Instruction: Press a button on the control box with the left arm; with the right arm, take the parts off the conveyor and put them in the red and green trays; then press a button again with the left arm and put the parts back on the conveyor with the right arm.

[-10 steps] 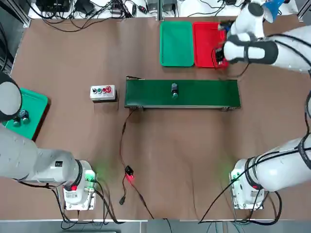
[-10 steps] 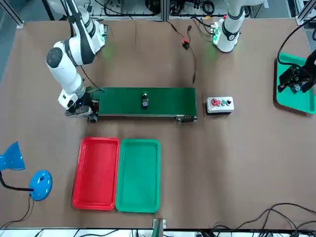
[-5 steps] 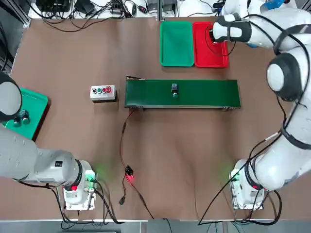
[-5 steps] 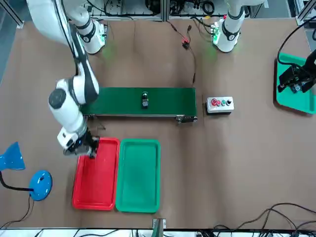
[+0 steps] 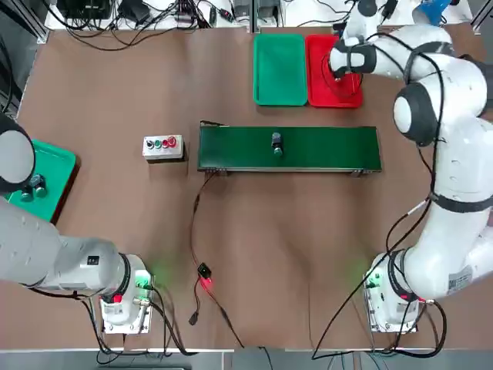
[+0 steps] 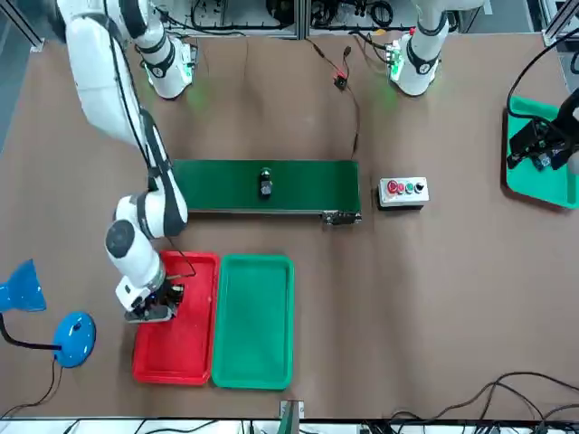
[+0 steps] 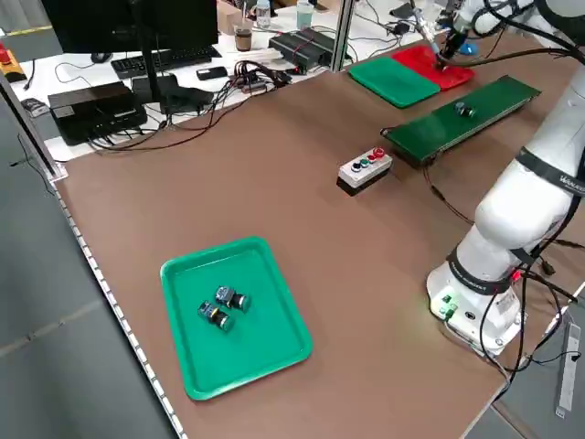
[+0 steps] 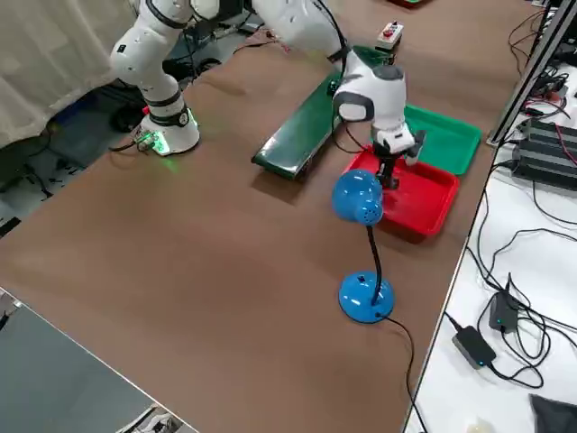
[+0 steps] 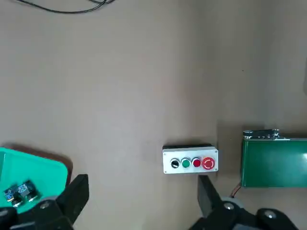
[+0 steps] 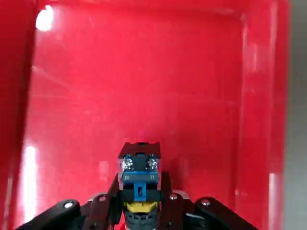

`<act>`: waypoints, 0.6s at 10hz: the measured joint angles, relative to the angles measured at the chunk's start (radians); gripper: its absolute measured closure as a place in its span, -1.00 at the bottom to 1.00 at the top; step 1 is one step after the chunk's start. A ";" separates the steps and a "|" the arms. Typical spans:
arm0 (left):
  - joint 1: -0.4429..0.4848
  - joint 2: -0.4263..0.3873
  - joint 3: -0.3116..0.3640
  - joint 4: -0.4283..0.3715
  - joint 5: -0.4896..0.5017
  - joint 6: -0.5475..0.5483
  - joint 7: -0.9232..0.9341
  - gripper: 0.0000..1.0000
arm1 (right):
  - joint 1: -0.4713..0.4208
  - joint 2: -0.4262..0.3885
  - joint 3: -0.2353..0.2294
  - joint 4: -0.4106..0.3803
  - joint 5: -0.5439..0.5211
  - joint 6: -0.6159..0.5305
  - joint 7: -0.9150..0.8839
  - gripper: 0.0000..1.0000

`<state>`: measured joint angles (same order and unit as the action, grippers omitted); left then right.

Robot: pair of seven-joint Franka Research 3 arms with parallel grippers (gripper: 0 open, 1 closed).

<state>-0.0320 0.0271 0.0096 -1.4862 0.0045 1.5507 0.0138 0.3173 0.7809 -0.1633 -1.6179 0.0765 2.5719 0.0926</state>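
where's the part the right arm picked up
It is clamped in the right gripper over the red tray, on the far side of the conveyor; the part shows in the right wrist view.

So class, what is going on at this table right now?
The right end effector is shut on a small part and holds it over the red tray. Another part sits on the conveyor. The left end effector is open, parked away from the control box.

table: brown top (image 5: 115, 77) | desk lamp: blue (image 8: 359, 203) | bench behind: monitor (image 7: 137, 23), keyboard (image 7: 151, 62), cables
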 joint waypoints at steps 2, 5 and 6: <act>0.000 0.000 0.000 0.000 0.000 0.000 0.000 -1.00 | 0.002 0.011 0.000 0.019 0.000 -0.003 0.000 0.34; 0.000 0.000 0.000 0.000 0.000 0.000 0.000 -1.00 | 0.002 0.012 0.000 0.020 0.000 -0.003 -0.001 0.30; 0.000 0.000 -0.001 0.000 0.000 0.000 0.000 -1.00 | 0.004 0.016 0.002 0.021 0.000 -0.003 -0.001 0.07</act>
<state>-0.0320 0.0271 0.0090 -1.4861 0.0045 1.5506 0.0137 0.3215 0.7969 -0.1610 -1.5966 0.0765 2.5686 0.0917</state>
